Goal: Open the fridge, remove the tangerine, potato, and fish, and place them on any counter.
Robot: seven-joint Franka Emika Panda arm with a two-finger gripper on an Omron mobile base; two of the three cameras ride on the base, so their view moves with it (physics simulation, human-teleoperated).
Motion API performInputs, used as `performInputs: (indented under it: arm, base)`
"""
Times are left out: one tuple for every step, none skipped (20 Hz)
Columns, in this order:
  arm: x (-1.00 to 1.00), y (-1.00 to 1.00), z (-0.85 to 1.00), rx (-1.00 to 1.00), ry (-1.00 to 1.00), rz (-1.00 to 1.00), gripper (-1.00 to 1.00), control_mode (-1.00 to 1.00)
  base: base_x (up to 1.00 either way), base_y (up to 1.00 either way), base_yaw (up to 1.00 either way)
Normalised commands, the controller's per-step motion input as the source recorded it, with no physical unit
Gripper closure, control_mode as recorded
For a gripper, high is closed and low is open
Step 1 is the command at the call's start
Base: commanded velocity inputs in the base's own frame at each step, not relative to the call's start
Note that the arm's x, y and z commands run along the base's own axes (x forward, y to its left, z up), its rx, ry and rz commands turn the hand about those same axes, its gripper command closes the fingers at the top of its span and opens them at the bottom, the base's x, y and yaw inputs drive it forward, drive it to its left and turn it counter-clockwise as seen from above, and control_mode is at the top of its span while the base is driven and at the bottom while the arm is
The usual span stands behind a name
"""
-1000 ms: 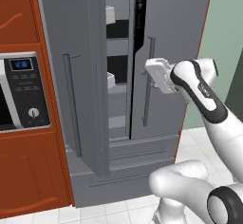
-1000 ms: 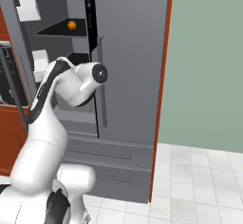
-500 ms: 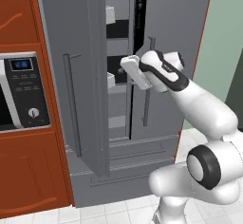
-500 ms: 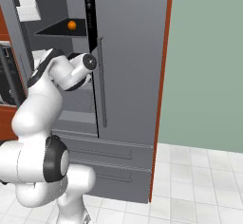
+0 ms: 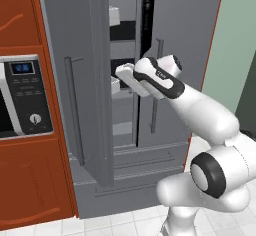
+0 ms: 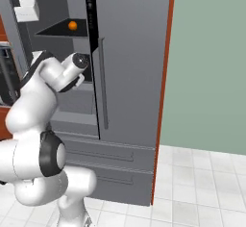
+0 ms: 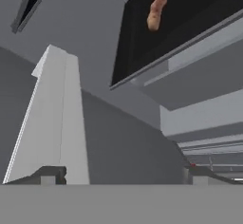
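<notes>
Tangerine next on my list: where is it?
In the right base view, the tangerine sits on a dark upper shelf inside the open fridge, above the arm.

the white arm bends up from the lower right of the left base view. its gripper points forward, fingers spread wide apart, holding nothing.

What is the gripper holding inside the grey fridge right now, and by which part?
Nothing: the gripper is open and empty, its fingertips wide apart, facing the brown potato on a dark shelf.
</notes>
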Motion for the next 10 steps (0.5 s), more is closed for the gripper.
performInputs:
  arm:
    - [-0.45,0.58,-0.02,-0.12,0.0,0.03,-1.0,-1.0]
    - [-0.44,0.58,-0.02,-0.11,0.0,0.04,-1.0,-1.0]
    - [-0.53,0.58,0.0,-0.11,0.0,0.05,-1.0,-1.0]
    - [-0.61,0.56,0.0,-0.1,0.0,0.06,-1.0,-1.0]
    - [-0.79,0.6,0.0,-0.09,0.0,0.08,-1.0,-1.0]
    - [-0.86,0.66,0.0,-0.09,0.0,0.09,-1.0,-1.0]
    - [-0.82,0.84,-0.02,-0.06,0.05,0.13,-1.0,-1.0]
    - [-0.74,0.96,-0.04,-0.05,0.09,0.15,-1.0,-1.0]
    - [-0.61,1.0,-0.01,-0.01,0.16,0.19,-1.0,-1.0]
    - [-0.44,1.0,0.0,0.0,0.22,0.22,-1.0,-1.0]
  base:
    - [0.0,0.0,0.0]
    - [0.0,0.0,0.0]
    - [0.0,0.0,0.0]
    - [0.0,0.0,0.0]
    - [0.0,0.0,0.0]
    - [0.0,0.0,0.0]
    - [0.0,0.0,0.0]
    - [0.0,0.0,0.0]
    - [0.0,0.0,0.0]
    - [0.0,0.0,0.0]
